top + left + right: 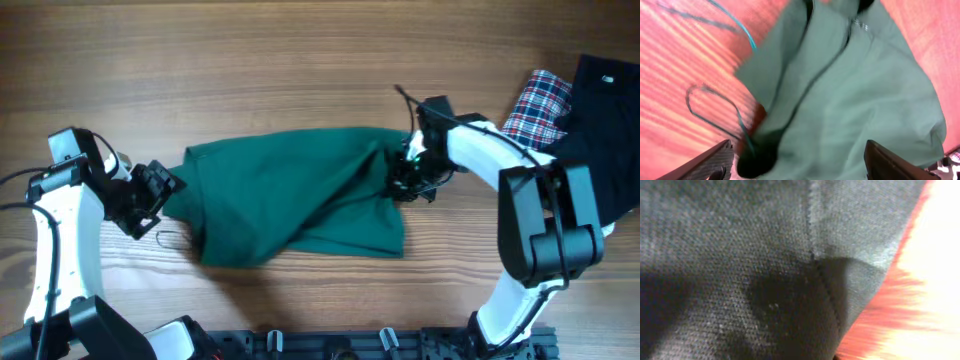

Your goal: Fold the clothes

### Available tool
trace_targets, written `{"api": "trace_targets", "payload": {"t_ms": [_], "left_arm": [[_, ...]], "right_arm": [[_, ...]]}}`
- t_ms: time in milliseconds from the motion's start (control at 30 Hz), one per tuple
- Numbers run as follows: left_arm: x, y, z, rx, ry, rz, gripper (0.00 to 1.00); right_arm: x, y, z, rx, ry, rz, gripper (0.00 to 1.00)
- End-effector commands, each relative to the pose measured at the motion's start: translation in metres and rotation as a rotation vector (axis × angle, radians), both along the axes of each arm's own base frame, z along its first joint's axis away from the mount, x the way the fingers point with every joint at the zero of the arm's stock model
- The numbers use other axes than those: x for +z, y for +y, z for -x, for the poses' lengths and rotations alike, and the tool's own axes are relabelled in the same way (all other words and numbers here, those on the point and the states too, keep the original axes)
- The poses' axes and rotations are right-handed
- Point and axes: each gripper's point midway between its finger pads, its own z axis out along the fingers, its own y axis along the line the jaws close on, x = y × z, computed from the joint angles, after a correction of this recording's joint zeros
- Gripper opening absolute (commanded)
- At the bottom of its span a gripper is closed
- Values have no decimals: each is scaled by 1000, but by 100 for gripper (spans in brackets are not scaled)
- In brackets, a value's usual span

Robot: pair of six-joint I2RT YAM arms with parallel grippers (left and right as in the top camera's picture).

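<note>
The clothes (290, 200), a large plain dark teal-green garment, lie loosely crumpled across the middle of the wooden table. My left gripper (160, 195) sits at the garment's left edge. In the left wrist view its fingers (715, 160) stand wide apart and open, with green fabric (840, 100) spread between and beyond them. My right gripper (405, 175) is at the garment's bunched right edge, shut on the cloth. In the right wrist view the fabric (740, 255) and a seam fill nearly the whole picture and hide the fingers.
A red-white-blue plaid cloth (535, 100) and a black garment (600, 110) lie at the back right. A thin teal thread loop (710, 107) rests on the table left of the garment. A black rail (380, 345) runs along the front edge.
</note>
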Motion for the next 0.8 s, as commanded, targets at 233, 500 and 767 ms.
{"api": "trace_targets", "payload": {"t_ms": [233, 500, 767], "left_arm": [[-38, -2, -13, -30, 84, 37, 89], [-61, 1, -20, -37, 107, 45, 89], [-61, -11, -23, -19, 110, 100, 89]], "right_arm": [[-20, -50, -7, 0, -29, 168, 57], [-12, -62, -11, 8, -20, 245, 100], [9, -63, -26, 16, -59, 254, 100]]}}
